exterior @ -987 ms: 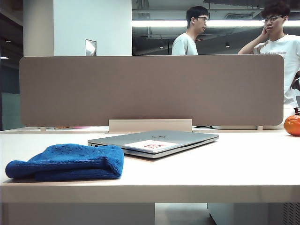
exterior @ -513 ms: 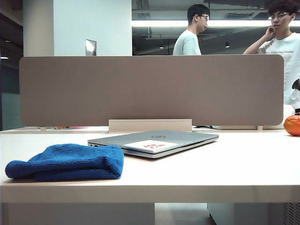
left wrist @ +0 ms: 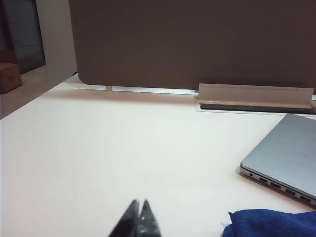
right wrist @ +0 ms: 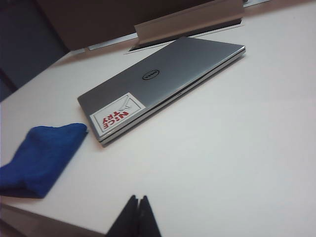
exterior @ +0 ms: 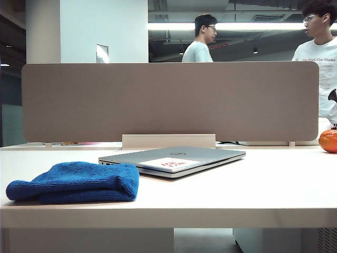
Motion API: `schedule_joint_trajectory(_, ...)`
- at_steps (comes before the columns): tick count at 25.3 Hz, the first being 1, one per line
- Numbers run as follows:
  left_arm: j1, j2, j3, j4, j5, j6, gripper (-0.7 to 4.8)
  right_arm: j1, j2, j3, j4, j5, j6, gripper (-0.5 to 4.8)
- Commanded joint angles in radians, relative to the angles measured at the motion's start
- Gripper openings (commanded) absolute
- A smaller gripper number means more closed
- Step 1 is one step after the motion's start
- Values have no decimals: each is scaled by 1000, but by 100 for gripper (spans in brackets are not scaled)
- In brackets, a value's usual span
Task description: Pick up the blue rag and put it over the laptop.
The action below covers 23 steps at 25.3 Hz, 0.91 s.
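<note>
Both claws—left (left wrist: pixel 138 217), right (right wrist: pixel 138 213)—closed; blue rag (exterior: pixel 76 182) unmoved.

1. I see open white table (exterior: pixel 274 190) to the right of the laptop (exterior: pixel 174 158), bare up to the orange object (exterior: pixel 328 140) at the far right edge.
2. The blue rag (exterior: pixel 76 182) lies near the front left, just beside the laptop's corner; bare table surrounds it.
3. The brown partition (exterior: pixel 168 100) walls off the back.
4. My left gripper (left wrist: pixel 139 222) and right gripper (right wrist: pixel 136 217), both closed, hover in front of the table.
</note>
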Motion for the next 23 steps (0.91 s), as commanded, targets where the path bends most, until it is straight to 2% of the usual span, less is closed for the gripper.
schedule_joint_trajectory(1,-1,1,3,9,1,1,-6,1,-2,-5,18,-25,109,0)
schedule_joint_trajectory(4,-1,1,3,9,1,1,-6,1,-2,-5,19,-51,225,0)
schedule_joint_trajectory(6,-1,1,3,9,1,1,-6,1,-2,-5,22,-74,250,0)
schedule_joint_trajectory(10,-1,1,3,9,1,-4,-6,0,-2,-3,24,-164,252,0)
schedule_joint_trajectory(12,-1,1,4,9,2,-94,-6,0,-2,-3,25,-230,253,0)
schedule_joint_trajectory(15,-1,1,4,9,13,-143,-6,0,-2,-3,25,-274,253,0)
schedule_joint_trajectory(20,-1,1,6,9,83,-156,-6,0,-2,-3,25,-344,280,0)
schedule_joint_trajectory(23,-1,1,6,9,137,-158,-6,0,-2,-3,24,-354,297,0)
